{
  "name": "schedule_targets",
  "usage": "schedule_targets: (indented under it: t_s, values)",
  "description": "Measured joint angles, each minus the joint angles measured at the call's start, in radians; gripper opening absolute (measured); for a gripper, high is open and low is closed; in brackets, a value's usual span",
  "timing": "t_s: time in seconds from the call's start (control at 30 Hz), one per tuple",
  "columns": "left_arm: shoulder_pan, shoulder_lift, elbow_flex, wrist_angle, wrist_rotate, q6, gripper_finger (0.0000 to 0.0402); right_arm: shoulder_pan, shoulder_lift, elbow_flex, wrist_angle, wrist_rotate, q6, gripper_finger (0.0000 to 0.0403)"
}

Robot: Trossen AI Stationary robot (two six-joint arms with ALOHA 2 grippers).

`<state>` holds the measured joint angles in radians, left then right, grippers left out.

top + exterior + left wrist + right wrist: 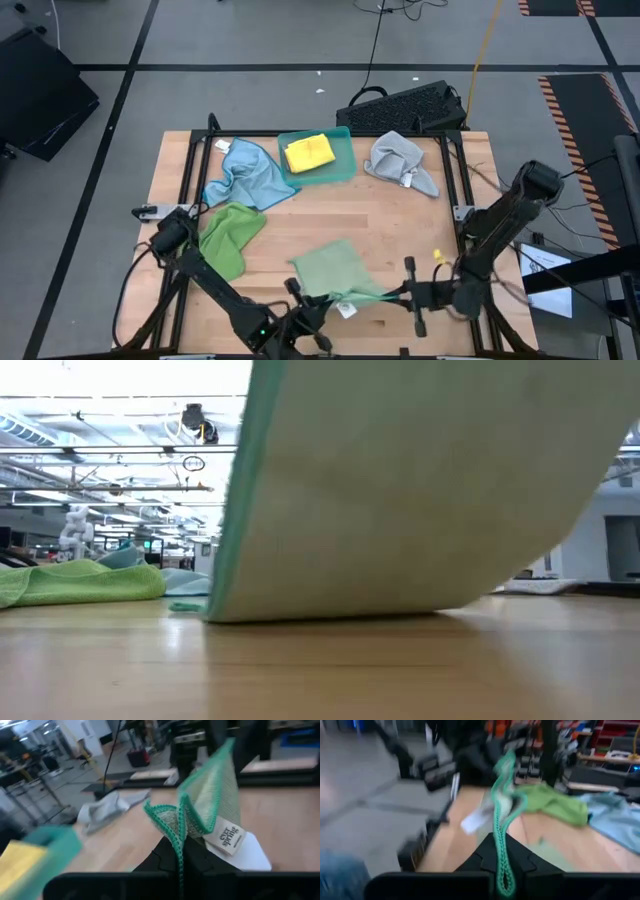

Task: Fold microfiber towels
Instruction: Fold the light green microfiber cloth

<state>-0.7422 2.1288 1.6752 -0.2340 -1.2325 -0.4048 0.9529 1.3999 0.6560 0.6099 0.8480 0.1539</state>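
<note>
"ever spring" on green towel's white tag (227, 839)

Both arms are dark, near black, built of slim tubular links joined by chunkier rounded joints. The left arm (215, 285) carries a small green light low on its near link, and thin black cables loop beside its far joint. The right arm (500, 225) ends its far side in a blocky rounded housing (greyer on top). Each wrist view shows two matte black fingers (172, 860) (502, 862) rising from a wide black bar.
</note>
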Motion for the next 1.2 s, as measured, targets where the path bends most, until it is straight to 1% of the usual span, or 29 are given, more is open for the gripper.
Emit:
schedule_targets:
  t_s: [0.07, 0.17, 0.2, 0.27, 0.33, 0.47, 0.53, 0.6, 0.63, 0.7, 0.8, 0.83, 0.97, 1.03, 1.13, 1.2]
  values:
    - [0.011, -0.024, 0.0, 0.126, 0.054, 0.15, 0.0005, 0.012, -0.053, 0.007, 0.001, 0.013, -0.004, 0.0004]
    - [0.028, -0.042, 0.002, 0.313, 0.2, 0.333, 0.0011, 0.032, -0.088, 0.037, -0.015, 0.013, -0.013, 0.0004]
    - [0.031, -0.043, 0.002, 0.353, 0.231, 0.384, 0.0013, 0.036, -0.091, 0.05, -0.028, 0.013, -0.011, 0.0004]
    - [0.036, -0.043, 0.002, 0.387, 0.267, 0.444, 0.0011, 0.05, -0.091, 0.082, -0.054, 0.013, 0.001, 0.0004]
    - [0.035, -0.045, 0.002, 0.389, 0.267, 0.473, 0.0006, 0.064, -0.091, 0.116, -0.108, 0.018, 0.015, 0.0004]
    - [0.026, -0.087, 0.0, 0.315, 0.246, 0.502, 0.0011, 0.079, -0.104, 0.159, -0.2, 0.066, -0.017, 0.0004]
    - [0.03, -0.12, 0.0, 0.209, 0.207, 0.48, 0.0013, 0.065, -0.129, 0.16, -0.223, 0.067, -0.053, 0.0004]
    - [0.056, -0.143, 0.002, 0.083, 0.203, 0.409, 0.0008, 0.037, -0.163, 0.161, -0.267, 0.067, -0.069, 0.0004]
    - [0.074, -0.152, 0.002, 0.019, 0.204, 0.373, 0.0006, 0.022, -0.181, 0.161, -0.296, 0.067, -0.072, 0.0004]
    - [0.117, -0.155, 0.002, -0.052, 0.231, 0.328, 0.0006, -0.014, -0.225, 0.161, -0.363, 0.067, -0.073, 0.0004]
    - [0.181, -0.16, 0.001, -0.105, 0.271, 0.357, 0.0009, -0.074, -0.294, 0.161, -0.471, 0.065, -0.084, 0.0004]
    - [0.208, -0.165, 0.0, -0.115, 0.289, 0.378, 0.0008, -0.094, -0.321, 0.161, -0.509, 0.064, -0.09, 0.0004]
    - [0.33, -0.21, 0.0, -0.109, 0.419, 0.464, 0.0006, -0.164, -0.452, 0.161, -0.629, 0.063, -0.107, 0.0004]
    - [0.39, -0.245, 0.0, -0.094, 0.494, 0.519, 0.0009, -0.197, -0.521, 0.161, -0.665, 0.034, -0.124, 0.0004]
    - [0.481, -0.299, 0.001, -0.087, 0.626, 0.59, 0.0005, -0.255, -0.615, 0.161, -0.695, -0.016, -0.162, 0.0004]
    - [0.554, -0.335, 0.001, -0.085, 0.734, 0.625, 0.0006, -0.303, -0.67, 0.161, -0.708, -0.015, -0.198, 0.0004]
